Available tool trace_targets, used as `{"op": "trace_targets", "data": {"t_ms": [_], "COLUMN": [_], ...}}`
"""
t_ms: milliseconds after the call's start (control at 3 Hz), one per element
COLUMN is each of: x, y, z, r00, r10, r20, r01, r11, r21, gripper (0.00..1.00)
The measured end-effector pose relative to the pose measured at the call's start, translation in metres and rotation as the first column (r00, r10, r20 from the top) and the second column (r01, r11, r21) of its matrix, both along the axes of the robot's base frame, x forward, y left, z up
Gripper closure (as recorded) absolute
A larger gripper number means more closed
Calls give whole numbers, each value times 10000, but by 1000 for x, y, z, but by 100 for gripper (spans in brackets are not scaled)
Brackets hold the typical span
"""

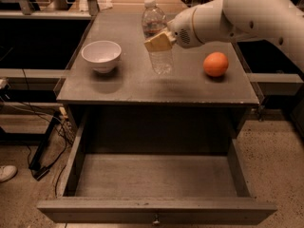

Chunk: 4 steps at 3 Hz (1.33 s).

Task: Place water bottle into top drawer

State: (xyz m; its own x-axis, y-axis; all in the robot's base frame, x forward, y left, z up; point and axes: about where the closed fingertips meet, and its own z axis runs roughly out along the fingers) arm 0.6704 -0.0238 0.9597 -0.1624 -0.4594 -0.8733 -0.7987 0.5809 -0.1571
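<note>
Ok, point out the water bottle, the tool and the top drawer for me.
water bottle (162, 61), camera view, clear lower body below the grip.
tool (157, 42), camera view, between its fingertips, clamped around the bottle's middle.
top drawer (156, 210), camera view, middle of the front panel.

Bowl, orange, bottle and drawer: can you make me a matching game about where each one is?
1 white bowl
2 orange
3 water bottle
4 top drawer

A pulled open below the table
B held in the gripper, above the table
C on the table, picture's right
D on the table, picture's left

Pairs: 1-D, 2-C, 3-B, 4-A
</note>
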Motion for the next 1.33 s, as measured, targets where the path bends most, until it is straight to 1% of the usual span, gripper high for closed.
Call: {"op": "trace_targets", "data": {"t_ms": [333,667,1000,1333], "x": [-19,-52,-85,-118], "y": [-7,-21,-38,-54], "z": [8,20,29,34], "r00": [9996,9962,9883,9776], "r10": [-185,-662,-1285,-1909], "r20": [194,565,822,886], "r01": [186,673,1302,1921], "r11": [9998,9976,9914,9814], "r21": [-75,-179,-157,-48], "gripper": [100,100,100,100]}}
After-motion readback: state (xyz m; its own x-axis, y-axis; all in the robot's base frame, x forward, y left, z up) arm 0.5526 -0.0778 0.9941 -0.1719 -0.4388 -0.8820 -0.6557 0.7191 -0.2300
